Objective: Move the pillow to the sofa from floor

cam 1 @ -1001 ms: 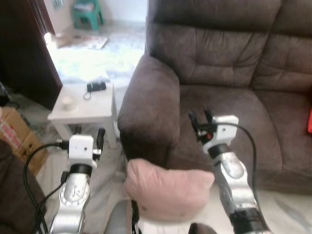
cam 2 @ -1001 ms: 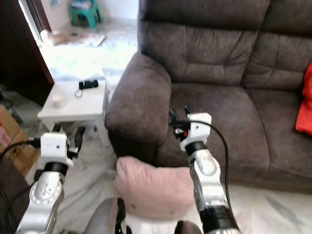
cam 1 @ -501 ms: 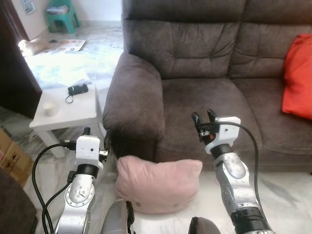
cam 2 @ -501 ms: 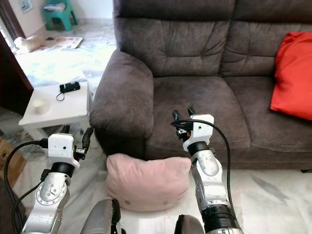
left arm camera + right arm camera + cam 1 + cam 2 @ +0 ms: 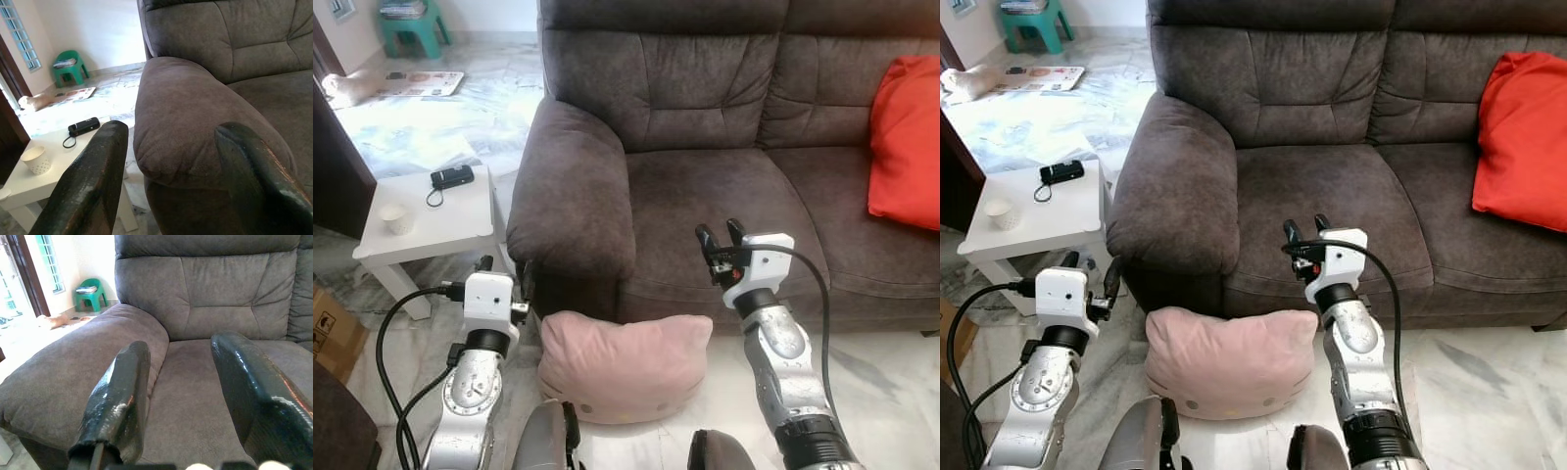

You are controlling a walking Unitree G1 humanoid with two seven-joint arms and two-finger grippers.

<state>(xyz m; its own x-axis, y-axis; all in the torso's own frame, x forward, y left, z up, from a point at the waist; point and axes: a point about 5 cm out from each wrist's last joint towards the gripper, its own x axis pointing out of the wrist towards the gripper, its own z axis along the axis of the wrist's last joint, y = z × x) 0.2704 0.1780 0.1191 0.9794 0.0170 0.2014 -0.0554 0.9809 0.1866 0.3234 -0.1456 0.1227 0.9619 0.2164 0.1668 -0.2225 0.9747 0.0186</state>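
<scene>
**A:** Where is the pillow?

**B:** A pale pink pillow lies on the marble floor, right against the front base of a dark brown sofa, below the seat nearest the sofa's left armrest. It sits between the robot's two raised arms and neither of them touches it.

**A:** What are the arms doing?

**B:** The left end effector is held up beside the front of the armrest, above the floor, just to the left of the pillow. Its two black fingers stand wide apart with nothing between them. The right end effector is raised in front of the seat cushion's front edge, above the pillow's right corner. Its fingers are also spread wide and grip nothing.

**A:** What else is around?

**B:** An orange-red cushion leans on the right part of the sofa seat. To the left of the sofa stands a small white bench. A white cup sits near its left edge, and a small black device with a cord lies near its back edge. Farther back, a green plastic stool stands on the floor.
</scene>
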